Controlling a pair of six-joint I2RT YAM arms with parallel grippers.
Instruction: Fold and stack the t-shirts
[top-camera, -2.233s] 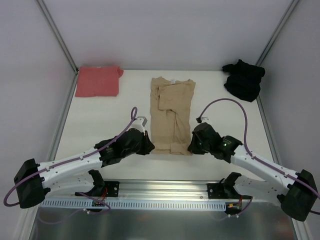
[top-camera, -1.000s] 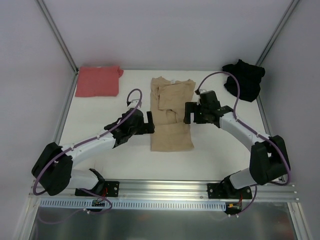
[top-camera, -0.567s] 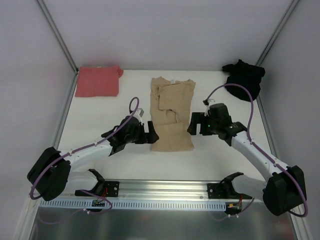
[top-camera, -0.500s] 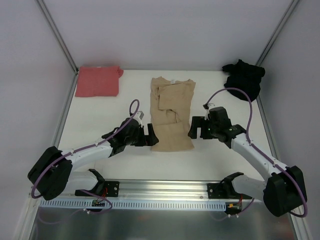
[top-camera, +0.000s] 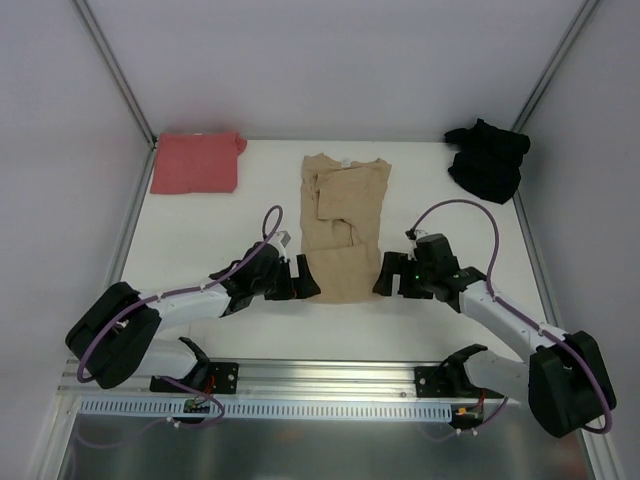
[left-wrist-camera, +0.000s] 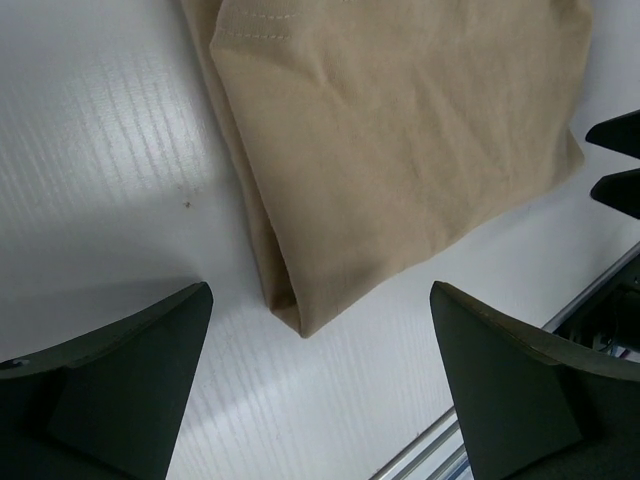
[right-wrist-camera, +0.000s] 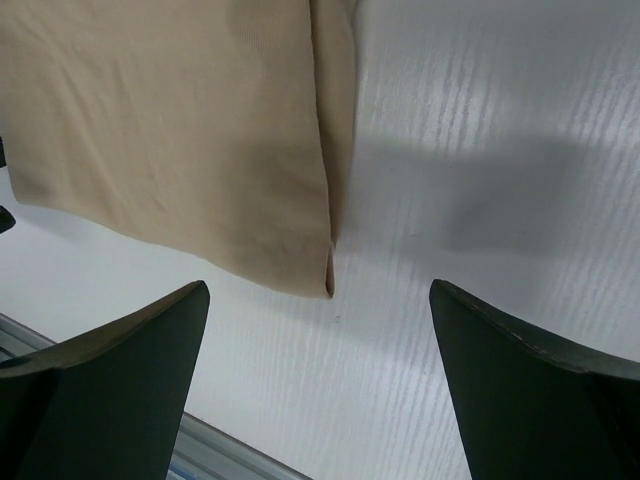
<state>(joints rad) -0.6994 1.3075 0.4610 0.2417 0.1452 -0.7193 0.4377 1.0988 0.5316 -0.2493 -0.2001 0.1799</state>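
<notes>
White table (top-camera: 200, 230): salmon-red shirt (top-camera: 195, 163) folded; tan shirt (top-camera: 345, 225) partly folded (lengthwise, near end folded up once); black shirt (top-camera: 487, 160) crumpled. Nothing stacked. The left gripper (top-camera: 299, 280) and right gripper (top-camera: 386, 275) are spread, empty, flanking the tan hem.

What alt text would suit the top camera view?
The left gripper and right gripper, both open, flank the near end of a tan t-shirt folded lengthwise. A folded salmon-red t-shirt lies far left, a crumpled black t-shirt far right.
</notes>
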